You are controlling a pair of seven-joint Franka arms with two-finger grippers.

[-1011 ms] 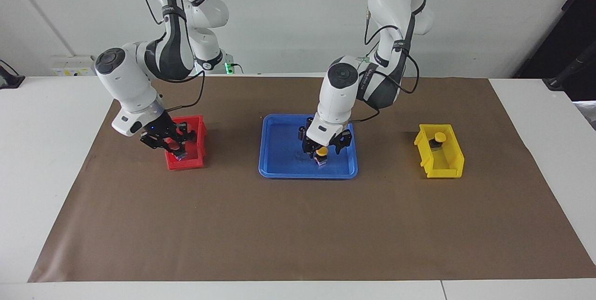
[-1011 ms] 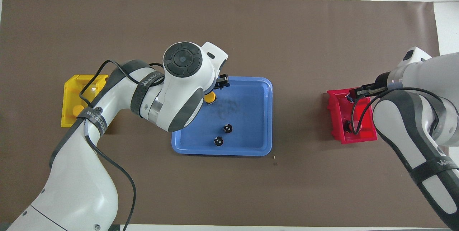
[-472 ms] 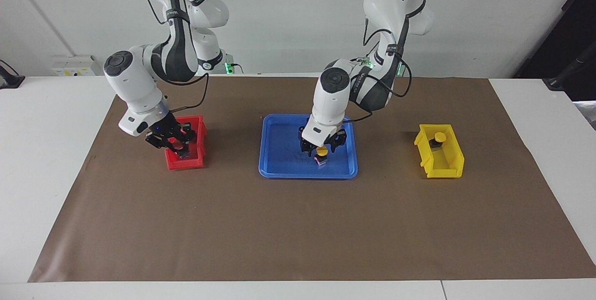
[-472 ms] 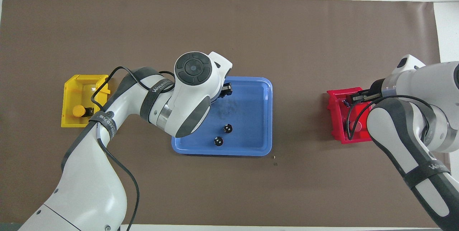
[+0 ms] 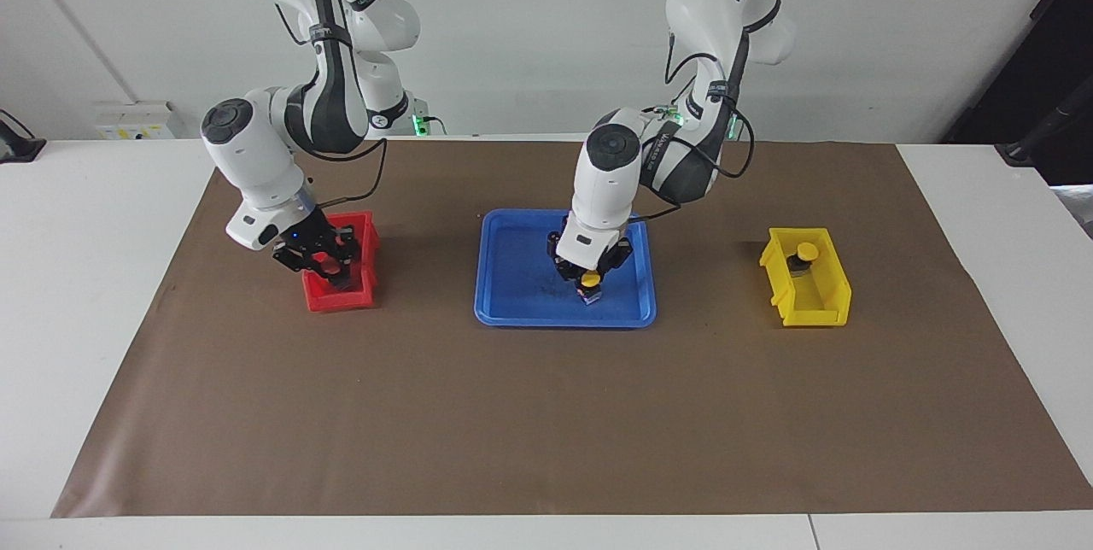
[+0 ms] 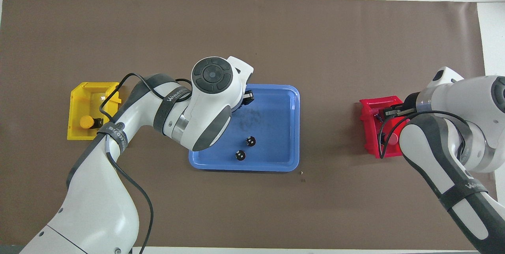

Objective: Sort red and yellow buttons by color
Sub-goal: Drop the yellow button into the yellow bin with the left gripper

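Note:
A yellow button (image 5: 589,280) stands in the blue tray (image 5: 512,277), toward the left arm's end. My left gripper (image 5: 589,284) is down over the button and shut on it below the cap. In the overhead view the left wrist hides this button. Another yellow button (image 5: 803,253) (image 6: 87,122) lies in the yellow bin (image 5: 815,311). My right gripper (image 5: 340,272) reaches down into the red bin (image 5: 337,301), shut on a red button whose cap hardly stands out against the bin. A red cap (image 6: 393,137) shows inside the red bin (image 6: 369,108) in the overhead view.
Two dark capless cylinders (image 6: 250,141) (image 6: 239,155) stand in the blue tray (image 6: 276,127) at its edge nearer to the robots. The yellow bin (image 6: 85,92) sits toward the left arm's end of the brown mat, the red bin toward the right arm's end.
My left gripper has come down around the yellow button in the tray and closed on it. The right gripper, still shut, has sunk a little into the red bin.

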